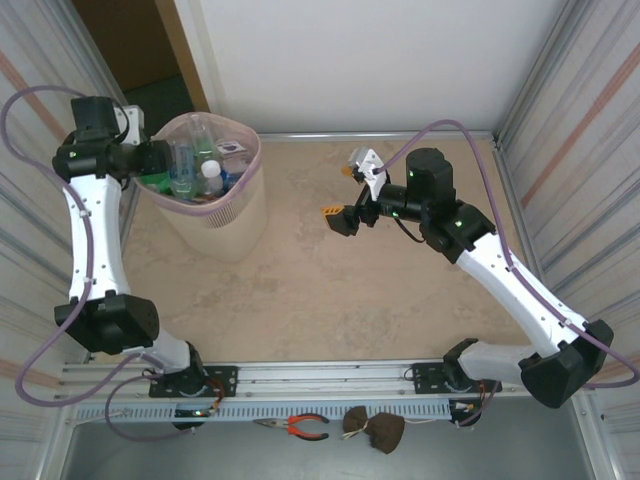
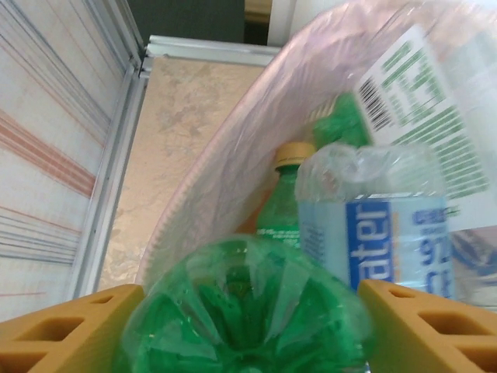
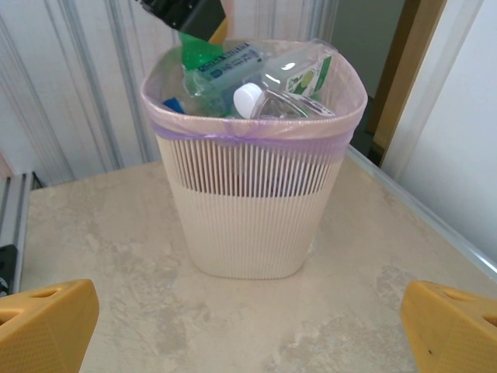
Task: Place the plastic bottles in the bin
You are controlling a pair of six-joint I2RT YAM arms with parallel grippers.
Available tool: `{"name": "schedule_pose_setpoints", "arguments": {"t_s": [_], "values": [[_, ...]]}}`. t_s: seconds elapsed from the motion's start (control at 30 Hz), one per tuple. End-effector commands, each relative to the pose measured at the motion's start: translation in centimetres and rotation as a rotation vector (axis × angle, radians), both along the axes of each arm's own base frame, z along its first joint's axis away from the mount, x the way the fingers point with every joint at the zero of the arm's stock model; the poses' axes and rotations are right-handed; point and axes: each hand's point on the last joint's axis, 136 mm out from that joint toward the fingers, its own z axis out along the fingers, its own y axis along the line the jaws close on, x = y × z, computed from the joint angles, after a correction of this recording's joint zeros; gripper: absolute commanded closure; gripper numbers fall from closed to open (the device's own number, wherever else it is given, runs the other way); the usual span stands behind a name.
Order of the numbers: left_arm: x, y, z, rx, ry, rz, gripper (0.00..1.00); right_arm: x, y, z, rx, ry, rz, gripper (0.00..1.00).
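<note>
The bin [image 1: 250,150] stands at the far left of the table, holding several plastic bottles [image 1: 195,165]. My left gripper [image 1: 165,165] hangs over its left rim, with a green bottle [image 2: 248,303] filling the gap between its yellow fingers [image 2: 70,326], base toward the camera. Below it lie a clear water bottle [image 2: 373,225] and a green bottle with a tan cap [image 2: 283,194]. In the right wrist view the bin [image 3: 248,210] is full to the rim, with the green bottle [image 3: 198,50] held above it. My right gripper [image 1: 350,190] stands open and empty over mid-table, facing the bin.
Pale striped panels [image 1: 40,80] close in the left and right sides of the marbled table [image 1: 330,290]. Red-handled pliers [image 1: 300,428] and a brown lump [image 1: 378,430] lie in front of the base rail.
</note>
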Motion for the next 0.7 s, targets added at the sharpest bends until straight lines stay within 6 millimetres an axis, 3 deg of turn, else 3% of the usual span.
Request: {"name": "schedule_pose_setpoints", "arguments": {"t_s": [0.0, 0.17, 0.33, 0.47, 0.67], "values": [[-1.2, -1.1, 2.7, -0.031, -0.051, -0.018, 0.25, -0.8, -0.3, 1.9, 0.012, -0.057, 0.005, 0.01], [-1.1, -0.6, 3.5, -0.001, -0.068, -0.006, 0.26, -0.8, -0.2, 2.1, 0.013, -0.062, 0.006, 0.01], [-0.6, -0.6, 3.0, -0.001, -0.06, -0.021, 0.55, -0.7, -0.2, 2.1, 0.008, -0.066, 0.005, 0.01], [-0.3, -0.8, 1.0, -0.014, -0.02, -0.028, 0.69, -0.7, -0.2, 2.0, 0.005, -0.066, 0.003, 0.01], [-0.2, 0.0, -4.3, 0.007, 0.088, -0.004, 0.75, -0.6, -0.1, 1.5, 0.0, -0.057, 0.004, 0.01]]}}
